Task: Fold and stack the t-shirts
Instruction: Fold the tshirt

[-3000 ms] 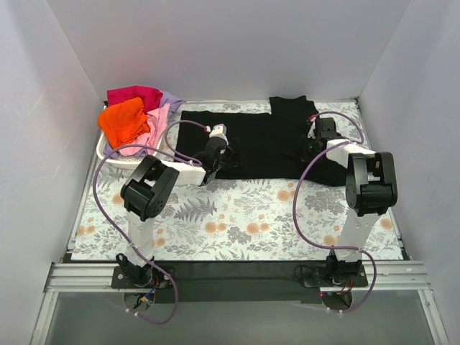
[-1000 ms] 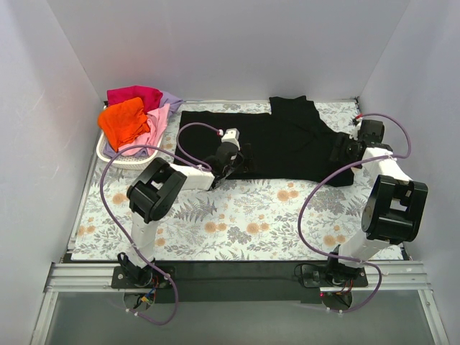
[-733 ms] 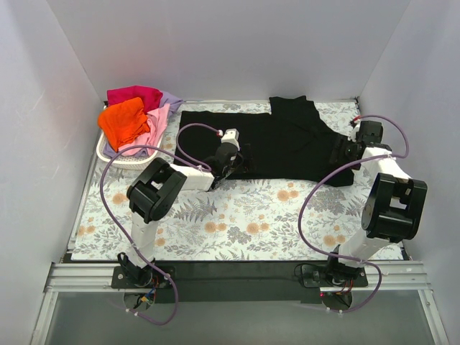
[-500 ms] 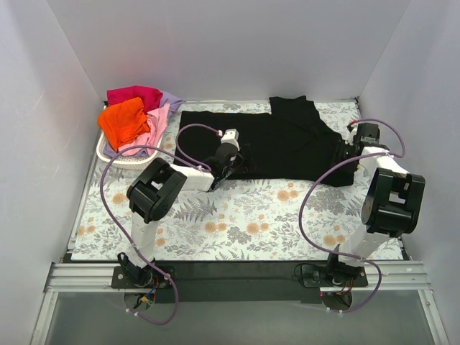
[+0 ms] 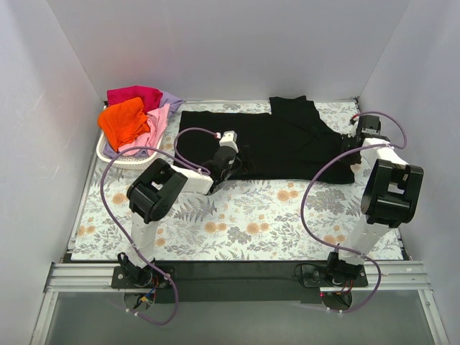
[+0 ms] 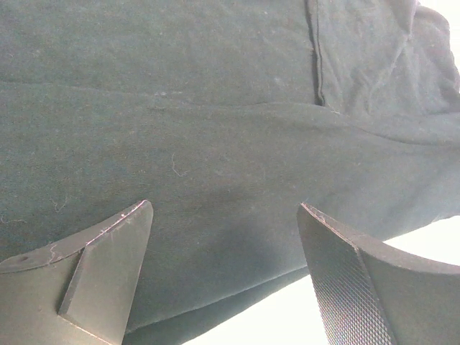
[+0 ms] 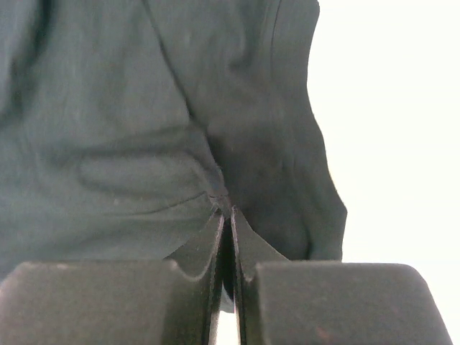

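Observation:
The large black t-shirt [image 5: 280, 140] lies spread across the back of the table. My left gripper [image 5: 231, 162] is open just over its near hem; black cloth [image 6: 215, 144] fills the left wrist view between the spread fingers [image 6: 345, 280]. My right gripper [image 5: 347, 149] is at the shirt's right edge, shut on a fold of the black cloth [image 7: 223, 198]. The orange [image 5: 123, 121], pink [image 5: 154, 123], magenta-red [image 5: 134, 94] and lavender [image 5: 171, 101] t-shirts are piled at the back left.
A white lattice basket [image 5: 108, 155] under the pile of coloured shirts stands at the back left corner. The floral tablecloth [image 5: 251, 215] covers the table. White walls close in the left, back and right sides.
My right gripper has carried the shirt's right edge rightward, then a little toward the back. My left gripper has shifted slightly right along the near hem. The black shirt lies flatter.

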